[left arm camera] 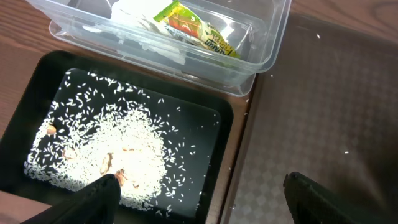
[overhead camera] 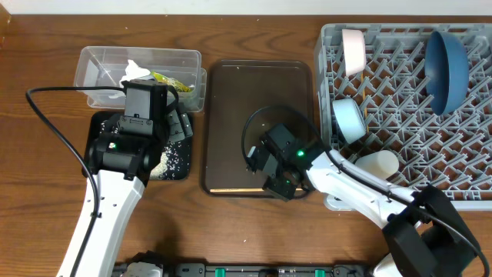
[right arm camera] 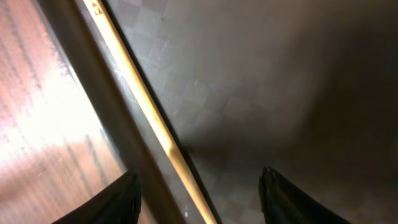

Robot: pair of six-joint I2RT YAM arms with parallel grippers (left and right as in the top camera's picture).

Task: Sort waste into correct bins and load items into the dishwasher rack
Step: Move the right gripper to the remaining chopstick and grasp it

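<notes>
Wooden table [overhead camera: 231, 23]. Grey dishwasher rack [overhead camera: 400, 100], right side: holds dark blue plate [overhead camera: 447, 69], white bowl [overhead camera: 354, 50], light-blue bowl [overhead camera: 350, 119] and white cup [overhead camera: 380, 163]. Brown serving tray [overhead camera: 257, 108], centre. Clear tub [overhead camera: 96, 65], left: contains white napkin [left arm camera: 143, 15] and yellow-green wrapper [left arm camera: 196, 28]. Black tray [left arm camera: 43, 74] in front of it: rice scraps [left arm camera: 134, 155] inside. Left gripper [left arm camera: 202, 186] over the black tray's right edge, jaws wide, empty. Right gripper [right arm camera: 199, 186] low over the serving tray, fingers apart, straddling one chopstick [right arm camera: 146, 109] without touching it.
</notes>
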